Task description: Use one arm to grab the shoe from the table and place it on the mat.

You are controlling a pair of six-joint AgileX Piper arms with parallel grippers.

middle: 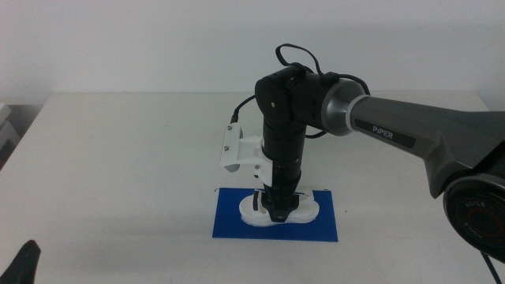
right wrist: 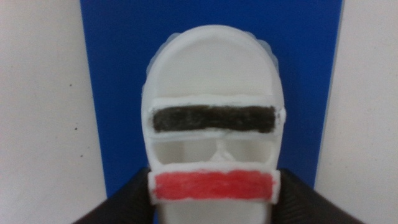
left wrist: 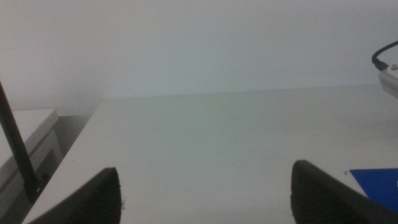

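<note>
The white shoe with a black and a red stripe lies flat on the dark-blue mat at the table's front centre. The arm reaches in from the right and points straight down. Its right gripper is opening around the shoe's middle. In the right wrist view the shoe fills the middle over the mat, and the right gripper has a dark jaw against each side by the red stripe. The left gripper is open and empty, raised at the table's front left.
The white table spreads bare around the mat. A white camera mount sticks out from the right wrist. A white cabinet stands beyond the table's left edge. A corner of the mat shows in the left wrist view.
</note>
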